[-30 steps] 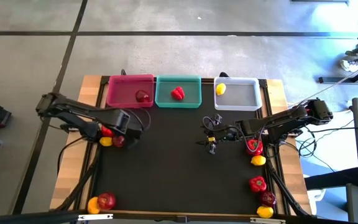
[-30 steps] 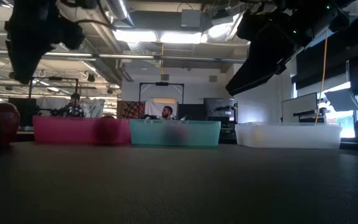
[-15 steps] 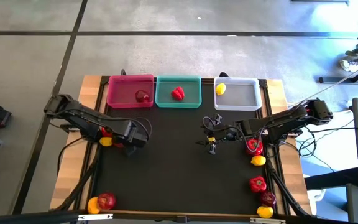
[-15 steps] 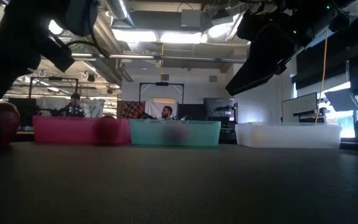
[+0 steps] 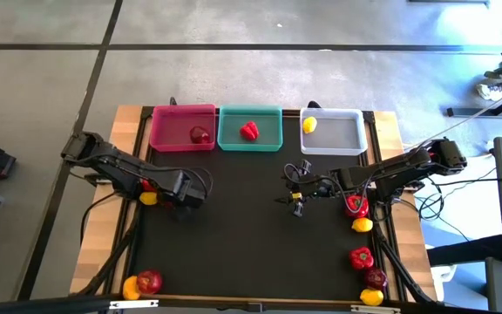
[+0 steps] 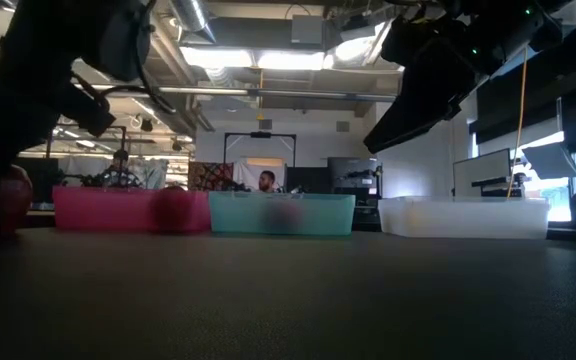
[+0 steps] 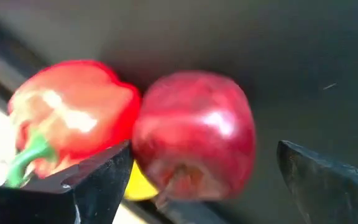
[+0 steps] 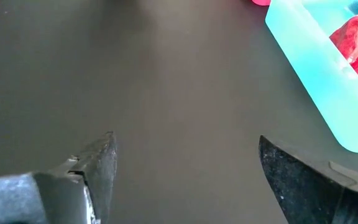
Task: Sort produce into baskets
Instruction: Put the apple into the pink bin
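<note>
Far left, at the mat's edge: a lumpy, shiny red pepper touching a smooth round dark apple, a bit of yellow lemon tucked under both. Left gripper down low, fingers wide apart, one on each side of the apple, not squeezing. Behind, three shallow plastic trays: pink, teal, pale white, one piece in each. Right gripper near mid-mat, spread wide, holding nothing over bare dark mat.

three baskets side by side along the table's far edge
</note>
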### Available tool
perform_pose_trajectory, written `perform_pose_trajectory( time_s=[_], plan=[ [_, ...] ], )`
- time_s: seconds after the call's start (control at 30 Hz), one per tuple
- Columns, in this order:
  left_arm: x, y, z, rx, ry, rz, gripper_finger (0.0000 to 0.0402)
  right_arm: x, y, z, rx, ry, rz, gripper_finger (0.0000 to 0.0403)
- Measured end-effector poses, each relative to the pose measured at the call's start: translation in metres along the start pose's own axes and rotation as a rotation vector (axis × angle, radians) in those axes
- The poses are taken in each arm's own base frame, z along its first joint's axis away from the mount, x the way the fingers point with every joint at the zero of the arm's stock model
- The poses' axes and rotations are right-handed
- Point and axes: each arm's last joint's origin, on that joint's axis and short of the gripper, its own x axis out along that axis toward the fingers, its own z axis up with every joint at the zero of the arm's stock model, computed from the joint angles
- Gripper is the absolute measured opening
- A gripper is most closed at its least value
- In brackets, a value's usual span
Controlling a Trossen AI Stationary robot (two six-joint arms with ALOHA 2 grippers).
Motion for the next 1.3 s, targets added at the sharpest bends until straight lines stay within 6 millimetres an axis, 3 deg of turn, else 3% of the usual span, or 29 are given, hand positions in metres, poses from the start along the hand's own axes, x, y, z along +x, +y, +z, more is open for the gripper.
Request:
perform_pose_trajectory(
  time_s=[0.13, 0.53, 0.83, 1.3],
  plan=[
    [0.001, -0.003, 0.002, 0.024, -0.012, -0.034, 0.0370, 0.000, 0.000, 0.000, 0.000, 0.000, 0.000, 0.0324],
    [0.001, -0.003, 0.002, 0.066, -0.016, -0.039, 0.0255, 0.000, 0.000, 0.000, 0.000, 0.000, 0.000, 0.0324],
    [-0.002, -0.003, 0.002, 0.069, -0.018, -0.041, 0.0258, 0.000, 0.000, 0.000, 0.000, -0.001, 0.000, 0.0324],
    [-0.032, -0.005, 0.006, 0.095, -0.072, -0.046, 0.0259, 0.000, 0.000, 0.000, -0.001, -0.001, 0.000, 0.0324]
  ],
)
